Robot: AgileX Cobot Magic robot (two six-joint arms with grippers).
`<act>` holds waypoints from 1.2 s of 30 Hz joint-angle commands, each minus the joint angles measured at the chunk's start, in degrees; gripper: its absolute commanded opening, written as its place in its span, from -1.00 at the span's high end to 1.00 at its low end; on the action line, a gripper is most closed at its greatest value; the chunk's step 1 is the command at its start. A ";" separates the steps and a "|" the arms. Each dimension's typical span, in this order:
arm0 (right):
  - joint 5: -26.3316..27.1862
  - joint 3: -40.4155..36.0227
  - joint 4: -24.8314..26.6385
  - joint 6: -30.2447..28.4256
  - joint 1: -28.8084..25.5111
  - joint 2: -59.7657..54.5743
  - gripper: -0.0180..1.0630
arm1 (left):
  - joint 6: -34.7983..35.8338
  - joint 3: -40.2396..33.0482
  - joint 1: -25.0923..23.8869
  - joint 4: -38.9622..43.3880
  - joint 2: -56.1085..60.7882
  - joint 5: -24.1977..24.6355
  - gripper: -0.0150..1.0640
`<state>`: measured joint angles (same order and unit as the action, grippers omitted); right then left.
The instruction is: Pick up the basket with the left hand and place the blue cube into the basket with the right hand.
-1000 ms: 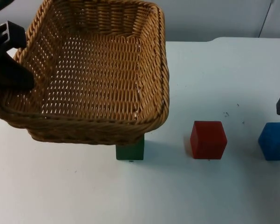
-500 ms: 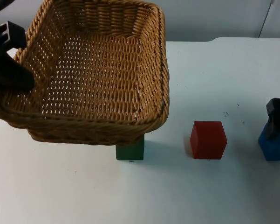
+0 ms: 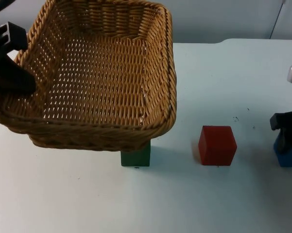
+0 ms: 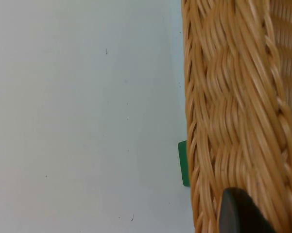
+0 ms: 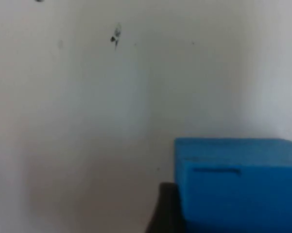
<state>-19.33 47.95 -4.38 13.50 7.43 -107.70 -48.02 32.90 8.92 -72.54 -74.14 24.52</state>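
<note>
Left gripper (image 3: pixel 12 73) grips the L rim of the wicker basket (image 3: pixel 94 77), held lifted & tilted over the white worktop (image 3: pixel 209 87); basket has 0 items inside. Green cube (image 3: pixel 136 156) sits partly under its front edge. Red cube (image 3: pixel 217 145) stands apart on the worktop. Right gripper (image 3: pixel 287 133) is down at the blue cube (image 5: pixel 238 182), 1 finger (image 5: pixel 166 208) touching its side; can't tell if it's clamped. Blue cube is on the worktop.

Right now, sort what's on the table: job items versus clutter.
Job: basket, held up by the left pincer; blue cube, with the right pincer down on it.

Clutter: red cube; green cube, partly under the basket.
</note>
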 commanded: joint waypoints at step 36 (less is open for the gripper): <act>-9.07 2.56 3.80 -5.29 0.64 25.56 0.97 | -0.01 0.19 -0.05 -1.87 0.76 1.25 0.98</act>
<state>-27.65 49.94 -1.43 9.64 7.84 -83.70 -48.02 32.90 8.92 -72.88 -74.14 25.07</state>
